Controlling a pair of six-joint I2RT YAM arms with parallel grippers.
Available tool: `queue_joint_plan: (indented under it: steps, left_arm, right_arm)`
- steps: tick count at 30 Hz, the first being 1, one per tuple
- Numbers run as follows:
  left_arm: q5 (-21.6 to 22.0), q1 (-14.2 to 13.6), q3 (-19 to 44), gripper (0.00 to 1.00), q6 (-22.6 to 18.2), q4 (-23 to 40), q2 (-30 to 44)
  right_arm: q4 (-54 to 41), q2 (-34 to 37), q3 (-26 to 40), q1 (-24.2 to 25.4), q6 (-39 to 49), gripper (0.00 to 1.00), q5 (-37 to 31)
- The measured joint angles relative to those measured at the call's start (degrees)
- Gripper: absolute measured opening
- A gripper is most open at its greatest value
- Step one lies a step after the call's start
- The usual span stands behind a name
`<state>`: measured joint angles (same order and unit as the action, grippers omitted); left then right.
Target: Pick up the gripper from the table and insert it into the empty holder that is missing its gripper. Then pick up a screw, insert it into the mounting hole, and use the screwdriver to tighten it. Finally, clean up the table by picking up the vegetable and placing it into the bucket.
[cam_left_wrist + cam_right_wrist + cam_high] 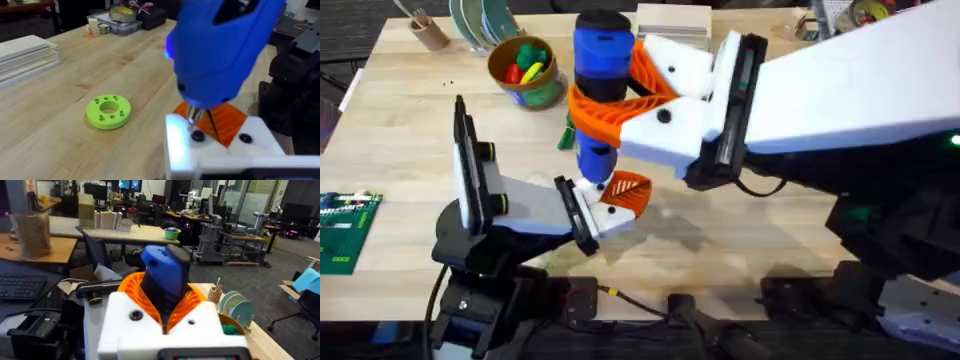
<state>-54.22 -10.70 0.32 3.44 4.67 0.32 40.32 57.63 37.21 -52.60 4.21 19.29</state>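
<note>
My right gripper [610,105] is shut on the blue screwdriver [601,60], which it holds upright between orange ribbed pads [134,287]. The screwdriver's silver tip [192,119] rests on a black screw [198,135] in the white holder [220,152] on my left gripper [618,202]. The orange gripper [226,121] sits in that holder, just behind the tip. Behind the screwdriver a dark green vegetable [565,135] lies on the table, partly hidden. The bucket [532,92] with colourful toy vegetables stands at the back left.
A lime-green disc with holes [109,111] lies on the table beyond the holder. A tan cup of sticks [426,30] and stacked plates [485,20] are at the far left back. A green circuit board [345,232] lies at the left edge, a white box [672,18] at the back.
</note>
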Motion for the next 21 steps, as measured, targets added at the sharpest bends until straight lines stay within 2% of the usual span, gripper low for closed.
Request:
queue_joint_plan:
  steps: [21]
  left_arm:
    - [0.00,0.00,0.00,0.016,0.00,0.00,-0.01]
  right_arm:
    - [-0.39,-0.01,0.00,0.00,-2.34,0.028,0.00]
